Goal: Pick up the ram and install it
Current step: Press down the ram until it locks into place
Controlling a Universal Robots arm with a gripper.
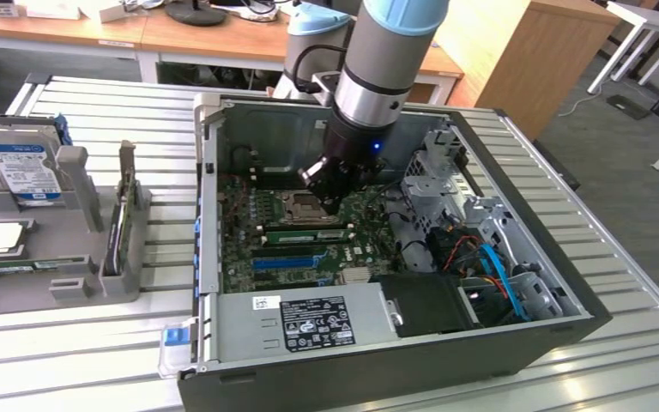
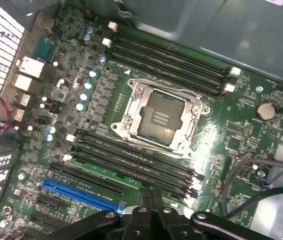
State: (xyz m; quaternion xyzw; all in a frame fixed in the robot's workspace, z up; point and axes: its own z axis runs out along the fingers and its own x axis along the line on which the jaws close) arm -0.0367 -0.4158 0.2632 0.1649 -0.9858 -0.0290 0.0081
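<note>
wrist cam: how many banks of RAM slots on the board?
2. The first bank lies between the CPU socket and the case wall; the second bank lies on the socket's other side, towards the blue slot and the gripper. More could be hidden under the gripper.

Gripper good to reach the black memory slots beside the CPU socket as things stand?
Probably yes. The gripper hangs shut right over the memory slots, the case lies open on top, and the cables sit off to one side, not between them.
</note>
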